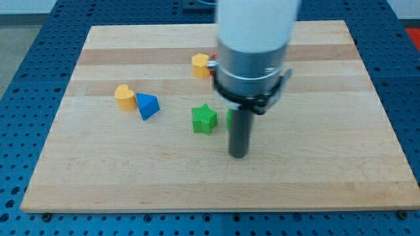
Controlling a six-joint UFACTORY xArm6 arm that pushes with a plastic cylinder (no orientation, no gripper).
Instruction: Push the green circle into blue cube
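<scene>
A sliver of a green block shows just left of the dark rod; the rod hides most of it, so I cannot make out its shape. A green star lies to its left, near the board's middle. A blue angular block lies further left, touching a yellow block on its left. My tip rests on the board below the hidden green block and to the lower right of the green star, far to the right of the blue block.
Another yellow block lies near the view's top centre, with a sliver of a red block at its right, mostly hidden by the arm. The wooden board sits on a blue perforated table.
</scene>
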